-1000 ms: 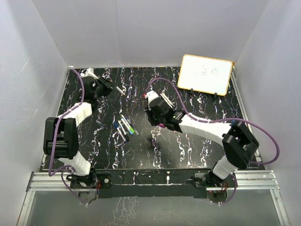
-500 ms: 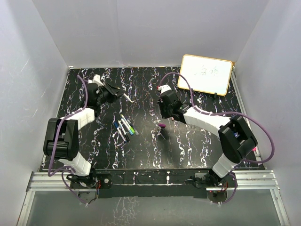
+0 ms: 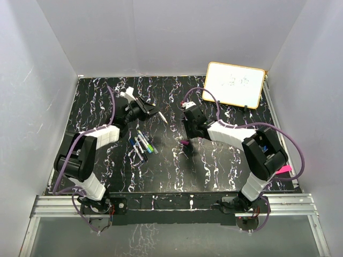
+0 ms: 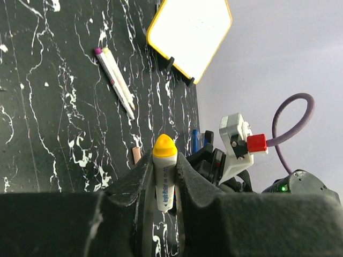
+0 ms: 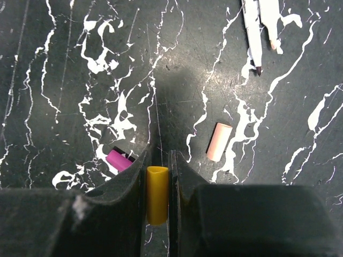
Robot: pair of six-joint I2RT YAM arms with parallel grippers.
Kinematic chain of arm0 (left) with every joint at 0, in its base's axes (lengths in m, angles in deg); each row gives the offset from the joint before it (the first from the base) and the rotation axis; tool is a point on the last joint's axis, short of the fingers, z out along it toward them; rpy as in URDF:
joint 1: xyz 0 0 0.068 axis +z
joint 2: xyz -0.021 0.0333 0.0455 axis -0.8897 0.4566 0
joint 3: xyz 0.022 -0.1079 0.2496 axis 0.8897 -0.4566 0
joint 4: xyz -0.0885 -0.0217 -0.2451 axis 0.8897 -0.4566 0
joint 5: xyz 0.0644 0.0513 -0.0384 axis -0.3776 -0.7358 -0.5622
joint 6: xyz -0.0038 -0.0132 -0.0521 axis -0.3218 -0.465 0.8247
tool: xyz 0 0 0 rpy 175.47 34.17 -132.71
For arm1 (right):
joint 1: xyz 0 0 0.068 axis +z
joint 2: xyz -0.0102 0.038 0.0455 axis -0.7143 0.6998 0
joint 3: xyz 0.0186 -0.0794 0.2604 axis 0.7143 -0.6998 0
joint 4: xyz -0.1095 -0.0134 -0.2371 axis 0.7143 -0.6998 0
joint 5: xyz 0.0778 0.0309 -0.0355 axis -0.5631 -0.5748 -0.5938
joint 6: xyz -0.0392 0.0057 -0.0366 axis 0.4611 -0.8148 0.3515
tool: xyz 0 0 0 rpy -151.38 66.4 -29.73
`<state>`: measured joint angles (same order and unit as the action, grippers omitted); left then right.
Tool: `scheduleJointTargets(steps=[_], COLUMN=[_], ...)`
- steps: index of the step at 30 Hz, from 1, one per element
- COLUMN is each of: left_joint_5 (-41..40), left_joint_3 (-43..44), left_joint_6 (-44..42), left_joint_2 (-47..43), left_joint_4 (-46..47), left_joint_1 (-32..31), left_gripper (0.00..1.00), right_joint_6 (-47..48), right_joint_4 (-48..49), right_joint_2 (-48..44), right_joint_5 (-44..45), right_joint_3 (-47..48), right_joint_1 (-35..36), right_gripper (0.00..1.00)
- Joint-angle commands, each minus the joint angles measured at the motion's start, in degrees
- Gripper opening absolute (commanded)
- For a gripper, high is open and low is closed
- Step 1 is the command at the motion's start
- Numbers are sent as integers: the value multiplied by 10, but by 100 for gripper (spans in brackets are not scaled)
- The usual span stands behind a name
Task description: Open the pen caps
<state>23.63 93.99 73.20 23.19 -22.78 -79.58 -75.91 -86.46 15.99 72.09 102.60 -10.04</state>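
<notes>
- The left gripper [image 4: 164,156] is clamped on one white-barrelled pen [image 4: 164,184], its yellow tip showing, held above the tabletop [image 4: 48,107].
- The right gripper [image 5: 159,156] is closed on one yellow cap [image 5: 157,195], low over the tabletop.
- Two loose caps lie near its fingers: one magenta cap [image 5: 119,159] just beside the left finger and one pale pink cap [image 5: 218,141] a little apart.
- Two uncapped pens [image 5: 256,27] lie side by side farther off.
- A cluster of pens [image 3: 142,145] lies between the arms. There are at least four, but the exact count cannot be told.
- One whiteboard [image 3: 234,84] stands at the far right.
</notes>
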Motion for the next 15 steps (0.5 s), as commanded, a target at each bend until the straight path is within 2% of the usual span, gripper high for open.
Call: scheduleJointTargets(steps=[1, 15], left_joint_5=[4, 16], left_joint_3=[-11, 10], left_joint_6=[20, 42], left_joint_2=[19, 99], left_joint_4=[42, 90], left_joint_1=[-14, -39], left_gripper=[0, 0], right_joint_6=[-5, -9], right_joint_4=[11, 4], right_joint_2=[3, 10], right_joint_5=[1, -9], right_joint_3=[0, -10], right_joint_1=[-4, -10], right_gripper=[5, 15])
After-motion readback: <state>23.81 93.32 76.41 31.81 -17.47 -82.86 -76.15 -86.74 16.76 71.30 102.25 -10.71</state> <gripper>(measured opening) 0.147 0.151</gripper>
